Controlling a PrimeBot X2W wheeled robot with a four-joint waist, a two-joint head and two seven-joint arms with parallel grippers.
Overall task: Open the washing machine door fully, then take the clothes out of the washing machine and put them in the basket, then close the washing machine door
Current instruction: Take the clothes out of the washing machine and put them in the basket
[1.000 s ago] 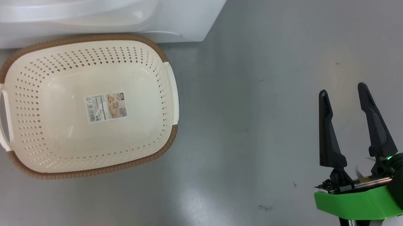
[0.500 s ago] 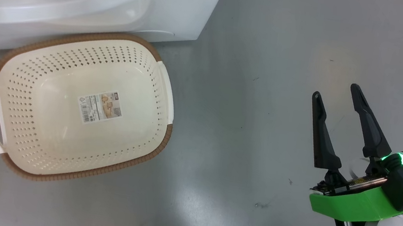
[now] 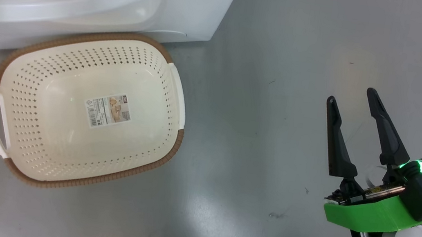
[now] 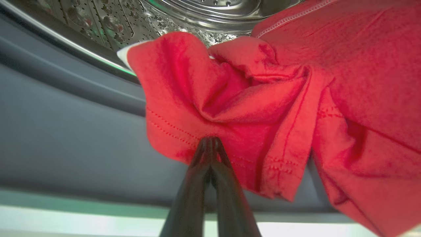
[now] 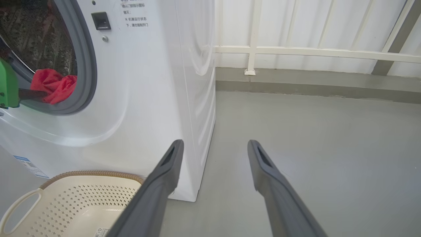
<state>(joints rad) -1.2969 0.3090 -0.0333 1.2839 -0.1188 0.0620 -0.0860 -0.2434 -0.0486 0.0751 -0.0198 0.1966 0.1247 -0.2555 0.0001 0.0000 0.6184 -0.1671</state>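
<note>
the red clothes [image 4: 263, 98] lie bunched in the mouth of the washing machine [image 5: 148, 82], spilling from the perforated steel drum [image 4: 213, 10] over the grey-blue gasket [image 4: 65, 125]. a sliver of white shows at the upper left edge of the red fabric, too little to tell what it is. the left gripper [image 4: 209, 141] has its two dark fingers pressed tight together, with nothing between them, their tips in front of the red fabric at its stitched hem. the basket [image 3: 81, 40] sits on the grey floor [image 3: 273, 144] just in front of the machine, its brown rim close against the white front panel. nothing lies inside it but a label sticker [image 3: 108, 110] on its bottom. well off to the right, the right gripper [image 3: 351, 94] hangs above bare floor with its jaws spread wide apart, holding nothing. in the right wrist view its fingers point past the machine's front corner toward a white panelled wall [image 5: 312, 33].
</note>
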